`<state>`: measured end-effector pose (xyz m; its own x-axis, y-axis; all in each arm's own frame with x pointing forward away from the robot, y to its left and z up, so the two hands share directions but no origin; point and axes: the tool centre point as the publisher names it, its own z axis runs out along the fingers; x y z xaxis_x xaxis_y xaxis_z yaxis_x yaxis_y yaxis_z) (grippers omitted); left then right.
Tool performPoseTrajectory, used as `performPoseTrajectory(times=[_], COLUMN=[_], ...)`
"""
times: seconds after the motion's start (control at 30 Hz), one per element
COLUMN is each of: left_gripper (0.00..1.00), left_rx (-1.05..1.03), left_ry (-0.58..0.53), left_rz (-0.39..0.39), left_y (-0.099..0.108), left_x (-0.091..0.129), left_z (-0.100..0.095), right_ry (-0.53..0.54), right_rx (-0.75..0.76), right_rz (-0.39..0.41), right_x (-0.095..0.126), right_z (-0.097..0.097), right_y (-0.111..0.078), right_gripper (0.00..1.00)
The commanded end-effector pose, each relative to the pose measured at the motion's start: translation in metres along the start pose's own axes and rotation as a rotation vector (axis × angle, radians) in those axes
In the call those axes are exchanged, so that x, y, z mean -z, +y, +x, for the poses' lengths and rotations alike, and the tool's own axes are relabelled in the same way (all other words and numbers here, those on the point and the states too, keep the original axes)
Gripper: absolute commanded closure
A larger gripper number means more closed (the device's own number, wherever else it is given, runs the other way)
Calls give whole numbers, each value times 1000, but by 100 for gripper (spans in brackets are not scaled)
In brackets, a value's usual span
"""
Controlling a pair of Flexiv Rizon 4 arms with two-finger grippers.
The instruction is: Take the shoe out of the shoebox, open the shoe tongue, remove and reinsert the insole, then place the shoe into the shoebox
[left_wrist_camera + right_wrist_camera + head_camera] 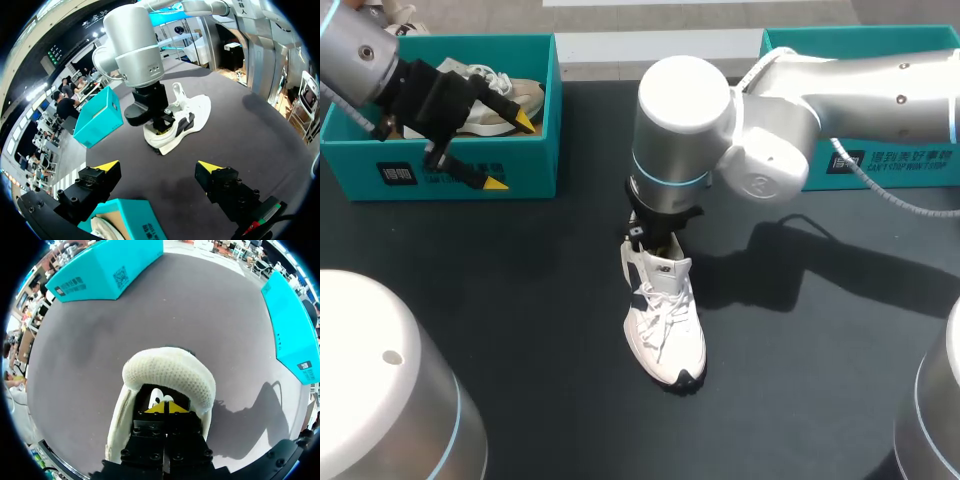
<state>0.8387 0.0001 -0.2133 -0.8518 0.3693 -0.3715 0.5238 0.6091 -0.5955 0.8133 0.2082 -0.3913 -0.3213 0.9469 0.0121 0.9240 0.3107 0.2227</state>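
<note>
Seen from overhead, the right arm (800, 120) reaches across to mid-bench and drives its wrist straight down into the heel opening of the white shoe (665, 320). The shoe stands on its sole on the dark bench (520, 330), out of either box, laces loose and toe towards the camera. The right jaws are buried in the shoe here, apparently working at the insole step. The left arm (360, 55) hangs over the left shoebox (520, 170), where a second shoe (490, 110) lies. The left jaws stand wide apart with yellow tips (525, 120) clear of everything, seemingly parked out of the way. The right shoebox (930, 165) sits behind the right arm. From the left wrist, the left jaws frame the scene, spread and holding nothing, above the near corner of the left shoebox. Ahead, the right arm presses into the shoe, whose tongue stands up beside the wrist. From the right wrist, the right jaws are together, yellow tips (159, 409) touching, sunk inside the padded heel collar (170, 372). Something pale lies just ahead of the tips, but whether they pinch the insole cannot be told. The shoe rests well apart from both shoeboxes, leaving room to work.
</note>
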Motion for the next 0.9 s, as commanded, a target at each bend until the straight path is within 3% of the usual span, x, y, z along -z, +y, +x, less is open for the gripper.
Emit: performPoseTrajectory(times=[0.03,0.33,0.43,0.6,0.73,0.9], left_gripper=[0,0,0,0,0,0], left_rx=[0,0,0,0,0,0], left_ry=[1,1,1,1,1,1], left_rz=[-2,-2,-2,-2,-2,-2], left_y=[0,0,0,0,0,0], left_x=[0,0,0,0,0,0], left_z=[0,0,0,0,0,0], right_ry=[-17,23,28,23,47,88], right_rx=[4,11,8,-6,-12,-62], right_rz=[-6,60,74,107,189,299], right_x=[14,-17,-18,7,35,54], right_z=[3,7,8,3,4,5], right_y=[4,2,-1,-7,-10,-23], right_gripper=[100,100,100,100,100,100])
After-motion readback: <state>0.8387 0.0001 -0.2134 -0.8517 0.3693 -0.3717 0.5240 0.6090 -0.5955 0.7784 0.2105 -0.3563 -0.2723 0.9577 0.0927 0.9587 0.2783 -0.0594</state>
